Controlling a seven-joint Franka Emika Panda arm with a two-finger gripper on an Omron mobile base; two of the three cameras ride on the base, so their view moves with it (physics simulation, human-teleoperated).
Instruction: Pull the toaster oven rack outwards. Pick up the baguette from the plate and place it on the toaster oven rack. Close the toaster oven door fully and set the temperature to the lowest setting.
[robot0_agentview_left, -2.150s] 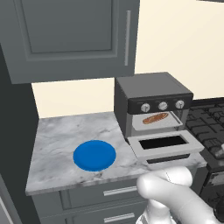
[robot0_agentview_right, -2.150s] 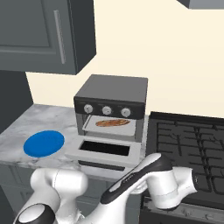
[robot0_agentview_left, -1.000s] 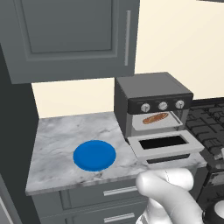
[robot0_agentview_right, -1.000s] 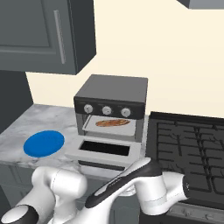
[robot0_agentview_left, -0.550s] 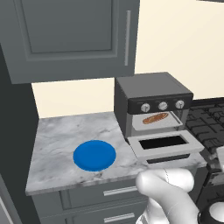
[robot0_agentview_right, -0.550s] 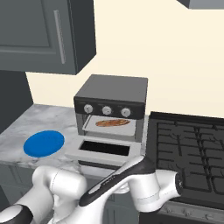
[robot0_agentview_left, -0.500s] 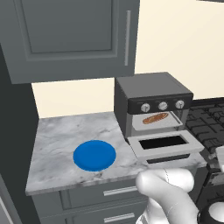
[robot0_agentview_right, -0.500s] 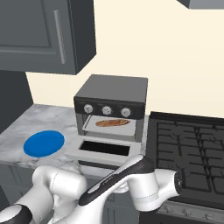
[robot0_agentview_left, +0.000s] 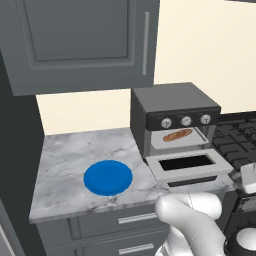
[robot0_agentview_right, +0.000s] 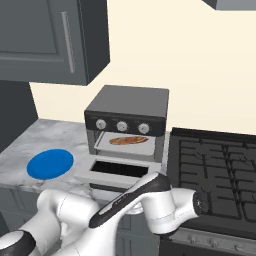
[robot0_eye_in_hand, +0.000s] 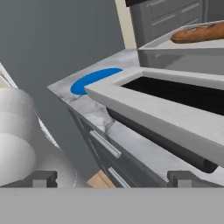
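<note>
While the toaster oven door (robot0_agentview_left: 189, 166) lies folded flat, the left base view shows the baguette (robot0_agentview_left: 177, 135) on the toaster oven rack (robot0_agentview_left: 181, 140), long axis across the toaster oven (robot0_agentview_left: 172, 117); the plate (robot0_agentview_left: 108, 177) sits left of the oven on the desk (robot0_agentview_left: 65, 162). From the right base view, the loaf again runs sideways. In the hand view, the jaws stand wide apart below the door, holding nothing.

Glossy white rounded arm (robot0_agentview_right: 150, 200) segs w/ dark joints, black stripe; small dark pincer (robot0_eye_in_hand: 113, 178) tips.
</note>
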